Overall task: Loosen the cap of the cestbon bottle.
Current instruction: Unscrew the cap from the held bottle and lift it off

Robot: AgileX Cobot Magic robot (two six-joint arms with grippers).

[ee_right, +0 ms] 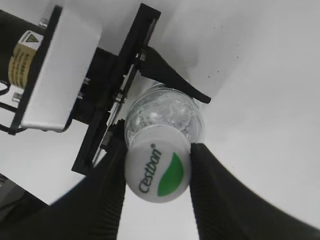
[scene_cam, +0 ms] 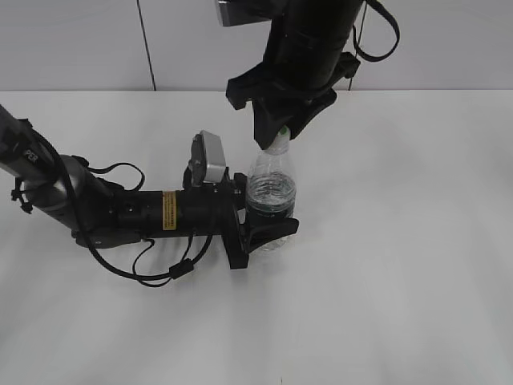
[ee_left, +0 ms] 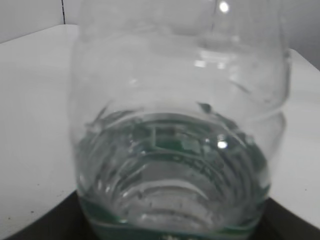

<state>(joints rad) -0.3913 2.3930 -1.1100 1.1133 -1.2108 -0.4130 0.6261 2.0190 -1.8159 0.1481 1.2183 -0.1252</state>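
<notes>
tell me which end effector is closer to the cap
Right. The right end effector comes from above with its fingers on either side of the cap; the left end effector grips the bottle lower, around its body.

Round white plastic screw cap (ee_right: 158, 169) bears green lettering "Cestbon" beside a green half-oval mark; yellow warning sticker (ee_right: 23, 54) on black arm housing, print illegible.

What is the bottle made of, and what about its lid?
The bottle looks like thin clear plastic: you see water and ribbed ridges right through its shiny wall. The cap looks like smooth white plastic, not see-through, with green printed lettering on top.
</notes>
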